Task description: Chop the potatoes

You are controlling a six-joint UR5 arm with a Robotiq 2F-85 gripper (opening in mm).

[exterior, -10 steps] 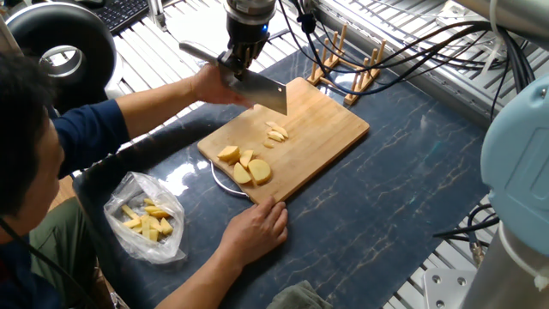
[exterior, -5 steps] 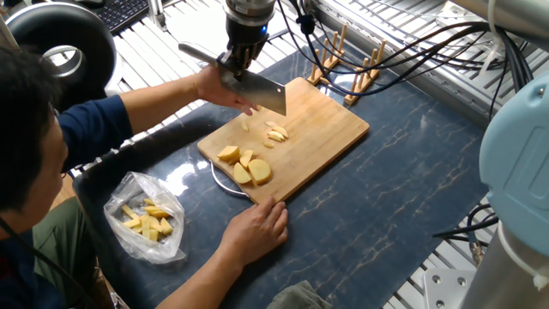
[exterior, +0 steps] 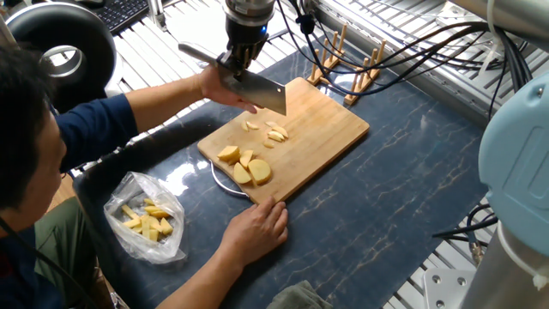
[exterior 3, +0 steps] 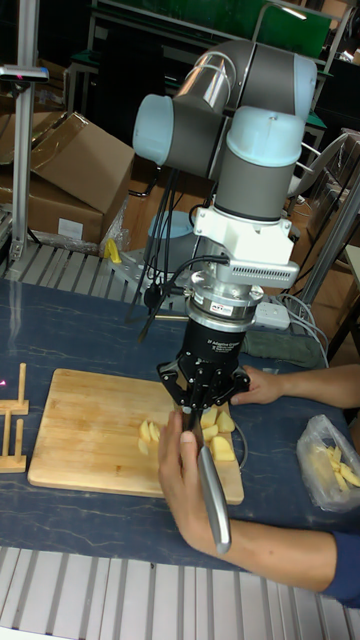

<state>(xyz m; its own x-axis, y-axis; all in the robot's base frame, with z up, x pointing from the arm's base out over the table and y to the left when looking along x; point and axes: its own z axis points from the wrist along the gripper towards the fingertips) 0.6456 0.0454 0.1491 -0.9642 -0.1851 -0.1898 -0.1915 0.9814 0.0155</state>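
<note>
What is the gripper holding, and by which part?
The gripper is shut on the steel cleaver, gripping it by the top of its blade, above the wooden cutting board.

Robotics lab: aluminium frame bench, loose cables, cardboard boxes.

The potatoes are showing pale yellow against the light honey-brown wooden cutting board. The desk is wearing a dark navy top with thin pale marbled veins. The cleaver is gleaming silver-grey, and the end effector is looking black. The person's sleeve is showing dark blue (the clear plastic bag is holding more yellow pieces).
</note>
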